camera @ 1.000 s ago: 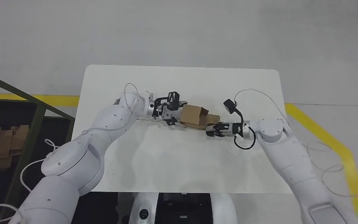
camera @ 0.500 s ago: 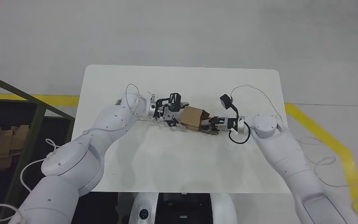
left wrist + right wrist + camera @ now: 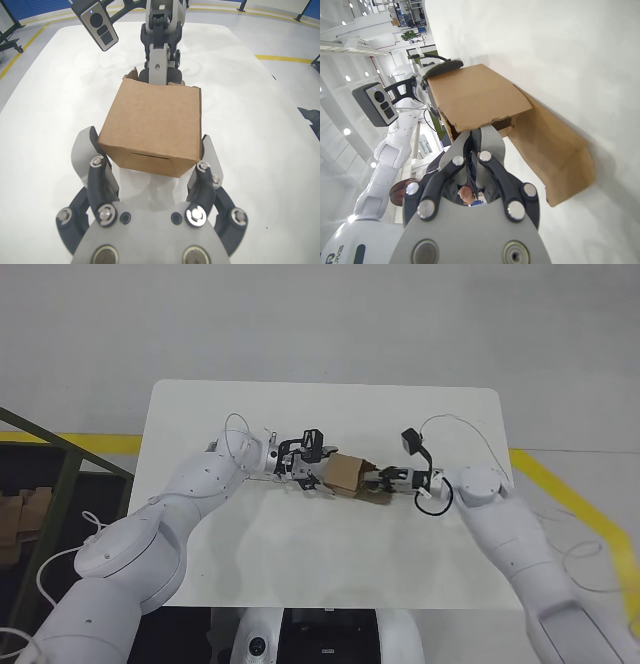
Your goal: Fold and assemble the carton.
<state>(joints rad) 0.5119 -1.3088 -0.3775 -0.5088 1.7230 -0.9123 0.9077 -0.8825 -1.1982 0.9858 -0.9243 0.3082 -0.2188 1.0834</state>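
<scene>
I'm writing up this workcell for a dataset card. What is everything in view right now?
carton: one, brown, held on its side above mid-table, end flap hanging open clear of the table
table: one, white, under both arms
floor tape: two stretches, yellow, on the floor off the table's two ends
frame: one, dark green, on the floor on the left arm's side
cardboard pieces: a few, brown, beyond that frame
left hand: one, grey and black, fingers clamped on the carton's closed end
right hand: one, grey and black, fingers shut, tips at the carton's open end
</scene>
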